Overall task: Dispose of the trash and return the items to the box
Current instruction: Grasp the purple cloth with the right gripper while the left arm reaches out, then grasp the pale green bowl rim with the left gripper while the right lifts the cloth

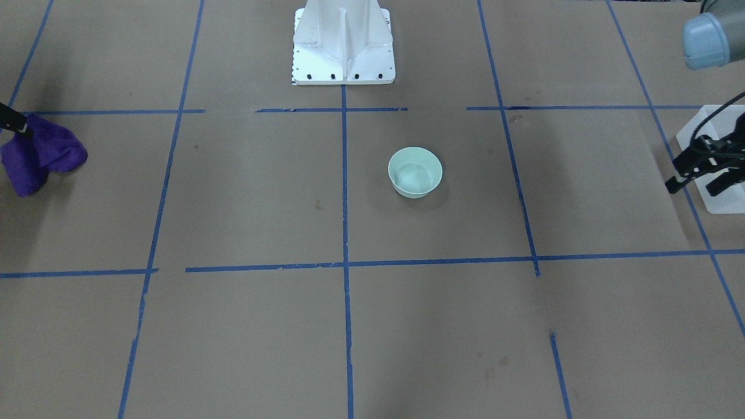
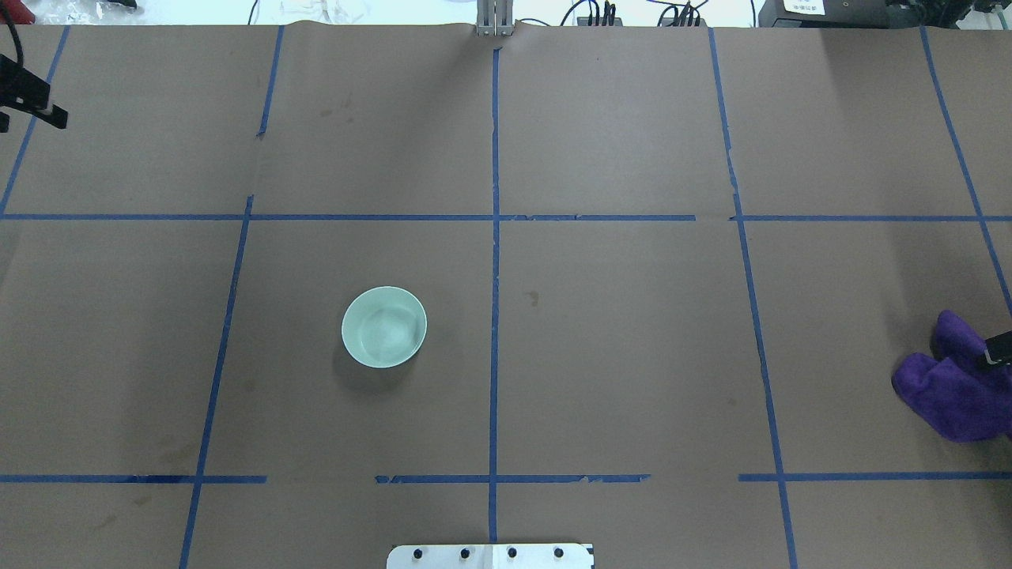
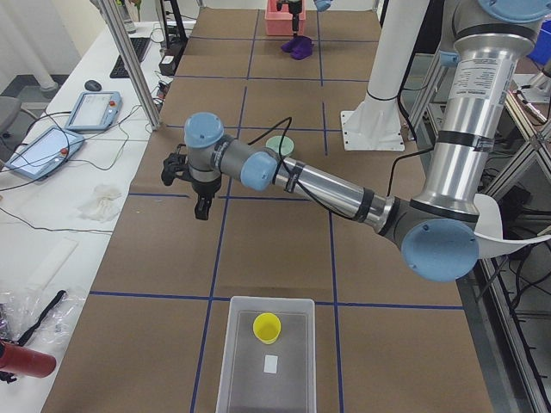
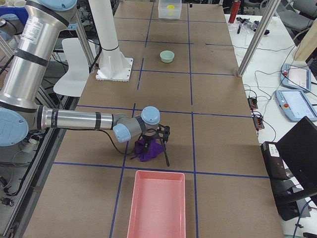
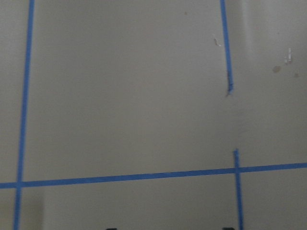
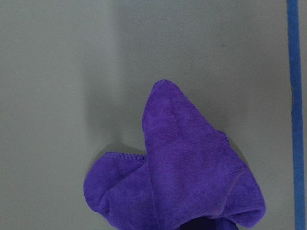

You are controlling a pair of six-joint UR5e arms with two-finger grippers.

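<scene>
The yellow cup [image 3: 266, 327] stands upright inside the frosted white box [image 3: 243, 361] at the table's left end; both also show far off in the exterior right view, cup [image 4: 171, 7] and box [image 4: 165, 14]. My left gripper [image 1: 692, 189] is open and empty, hovering by the box's edge [image 1: 722, 201]; it also shows in the exterior left view [image 3: 188, 188]. My right gripper [image 4: 148, 141] is open above a bunched purple cloth [image 6: 187, 177], also seen in the front-facing view [image 1: 41, 154] and the overhead view [image 2: 949, 387].
A mint-green bowl [image 2: 384, 326] sits empty near the table's middle. A pink tray [image 4: 156, 208] lies at the table's right end, just beyond the cloth. The white robot base [image 1: 343, 43] stands at the table's back edge. Blue tape lines grid the brown table.
</scene>
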